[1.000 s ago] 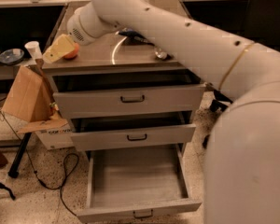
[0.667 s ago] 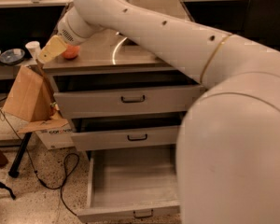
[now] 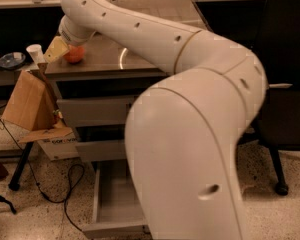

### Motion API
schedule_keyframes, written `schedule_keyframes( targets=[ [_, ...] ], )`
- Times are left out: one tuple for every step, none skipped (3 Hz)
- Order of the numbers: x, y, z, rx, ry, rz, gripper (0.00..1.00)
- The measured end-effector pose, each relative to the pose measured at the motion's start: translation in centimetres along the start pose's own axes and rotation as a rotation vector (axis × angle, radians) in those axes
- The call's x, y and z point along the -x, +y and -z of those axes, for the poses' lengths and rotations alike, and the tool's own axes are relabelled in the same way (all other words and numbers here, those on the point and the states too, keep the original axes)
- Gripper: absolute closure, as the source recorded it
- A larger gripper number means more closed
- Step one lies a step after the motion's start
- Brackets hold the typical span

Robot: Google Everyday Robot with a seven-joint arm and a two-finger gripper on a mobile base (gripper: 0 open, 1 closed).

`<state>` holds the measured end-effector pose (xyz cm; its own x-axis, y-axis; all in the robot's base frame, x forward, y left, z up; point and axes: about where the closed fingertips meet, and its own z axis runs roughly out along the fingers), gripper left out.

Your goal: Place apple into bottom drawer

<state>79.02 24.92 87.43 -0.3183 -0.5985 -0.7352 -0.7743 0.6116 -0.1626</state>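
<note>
The red-orange apple [image 3: 75,54] sits on the cabinet's top [image 3: 105,59], near its front left corner. My gripper [image 3: 57,49], with its yellowish tip, is right at the apple's left side, at the cabinet's left edge. The bottom drawer [image 3: 112,209] is pulled out near the floor; its grey tray shows on the left, and my arm hides its right part. The two upper drawers [image 3: 90,111] are slightly open and partly hidden by my arm.
A brown paper bag [image 3: 29,103] and a cardboard box [image 3: 55,139] stand left of the cabinet. A white cup [image 3: 35,53] and a dark dish [image 3: 12,60] sit on a side table. A black chair [image 3: 285,84] stands at the right. A cable [image 3: 65,194] lies on the floor.
My arm has swung left and nearer the camera, now covering most of the drawers. The gripper has shifted left toward the cabinet top's corner.
</note>
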Motion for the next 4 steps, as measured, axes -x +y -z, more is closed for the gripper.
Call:
schedule_keyframes(
  targets=[
    [-0.3,-0.9,-1.9,-0.012,0.035,-0.024,0.0],
    [-1.1,-1.0,-3.6,0.005,0.066,-0.046,0.19],
    [-1.6,-1.6,-2.9,0.021,0.043,-0.074,0.5],
    [-1.8,-1.6,-0.2,0.031,-0.021,-0.093,0.73]
  ],
)
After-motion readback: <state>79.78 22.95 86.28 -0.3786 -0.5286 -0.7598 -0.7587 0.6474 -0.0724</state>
